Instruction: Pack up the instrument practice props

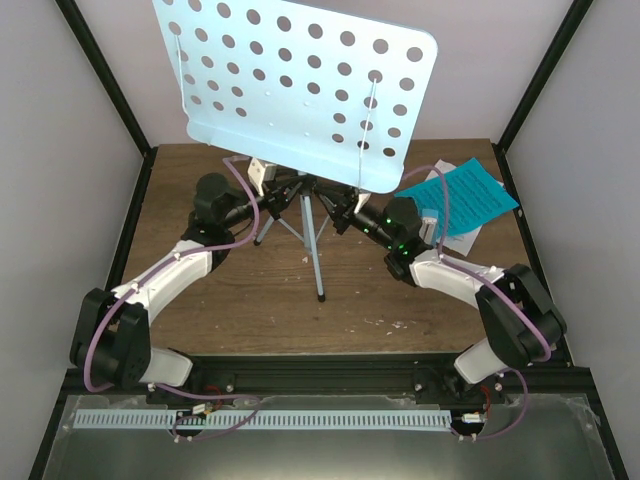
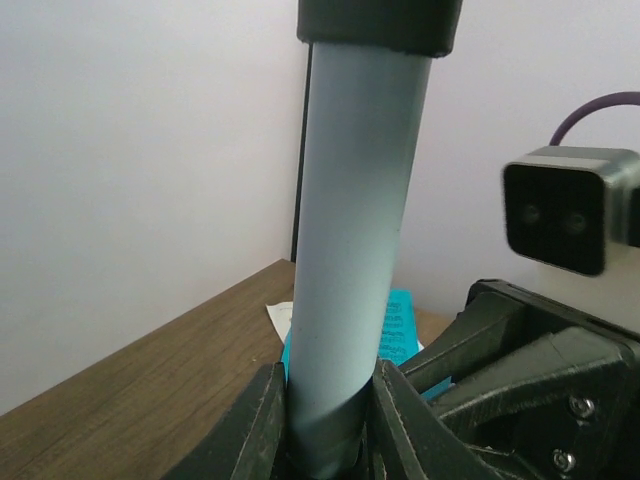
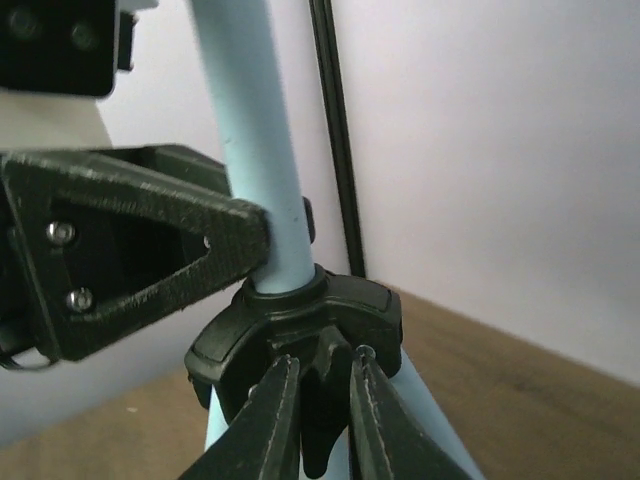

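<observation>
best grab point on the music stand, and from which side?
The round pole of the music stand, low, just above the black tripod hub, approached horizontally from the side. It is a straight tube fingers can straddle, as the left gripper does; the desk is wide and tilted, the legs thin and splayed.

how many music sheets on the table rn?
2. A cyan sheet lies at the far right of the table; a white sheet pokes out beneath its near edge. More may be hidden underneath.

wooden table [image 1: 400,300] carries music stand [image 1: 300,80] and music sheets [image 1: 470,195].
</observation>
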Motion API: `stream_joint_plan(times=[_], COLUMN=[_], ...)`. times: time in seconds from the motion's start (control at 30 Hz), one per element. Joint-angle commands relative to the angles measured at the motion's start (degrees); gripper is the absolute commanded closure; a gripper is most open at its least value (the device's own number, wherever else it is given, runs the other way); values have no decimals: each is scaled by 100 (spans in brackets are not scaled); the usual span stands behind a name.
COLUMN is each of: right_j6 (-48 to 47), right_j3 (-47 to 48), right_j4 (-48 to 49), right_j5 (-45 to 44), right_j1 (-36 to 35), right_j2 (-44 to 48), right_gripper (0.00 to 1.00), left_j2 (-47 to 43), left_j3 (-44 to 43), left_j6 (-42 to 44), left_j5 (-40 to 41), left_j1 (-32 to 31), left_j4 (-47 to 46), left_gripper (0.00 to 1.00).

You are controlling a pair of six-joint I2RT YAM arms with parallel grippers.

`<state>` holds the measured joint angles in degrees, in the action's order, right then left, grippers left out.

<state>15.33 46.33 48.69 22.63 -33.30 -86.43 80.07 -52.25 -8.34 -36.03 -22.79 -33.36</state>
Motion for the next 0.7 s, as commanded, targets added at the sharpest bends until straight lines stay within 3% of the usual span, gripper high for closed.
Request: stream_joint_plan(times=[0.0, 0.4, 0.47, 0.67], right_j6=[-2441, -4747, -4951, -4924], right_j3=[-494, -633, -737, -979], right_j4=[-660, -257, -34, 347], right_j5=[-684, -1636, -1703, -1793], right_j1=[-28, -50, -58, -89], right_j2=[-387, -300, -207, 134], right_gripper=[89, 84, 79, 50], left_j2=[105, 79, 83, 85], left_j3=[-75, -136, -156, -251], left_j6=[-99, 0, 5, 30], left_j5=[-88, -37, -49, -68], left_j1=[-42, -42, -42, -42], left_j4=[323, 548, 579, 709], left_gripper=[100, 100, 100, 100])
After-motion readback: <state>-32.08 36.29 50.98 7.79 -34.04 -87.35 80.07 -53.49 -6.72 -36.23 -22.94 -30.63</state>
